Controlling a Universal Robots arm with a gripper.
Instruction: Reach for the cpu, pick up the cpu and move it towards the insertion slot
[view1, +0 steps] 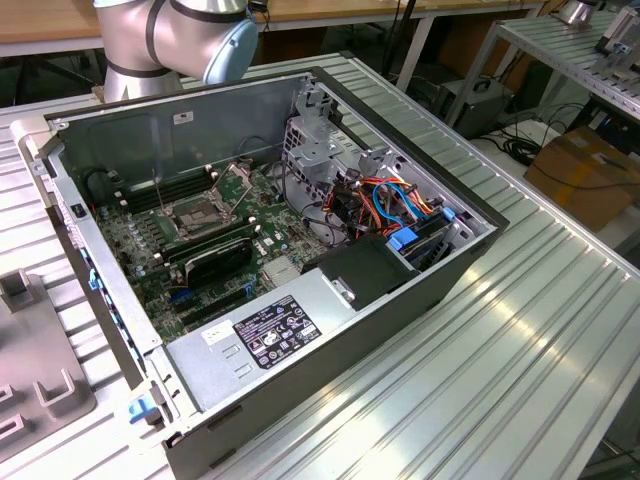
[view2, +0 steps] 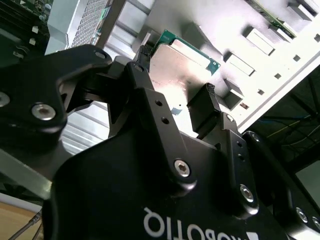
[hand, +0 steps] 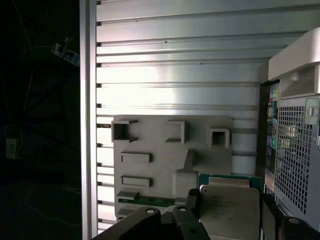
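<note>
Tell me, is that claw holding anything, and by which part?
Yes: the gripper holds the cpu above its grey tray, clamping the chip's sides.

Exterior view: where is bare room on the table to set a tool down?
Free: the ribbed table stretch between the computer case and the table's edge at the exterior view's right. Crowded: inside the case, packed with cables, and the exterior view's left corner, taken by a grey fixture plate.
</note>
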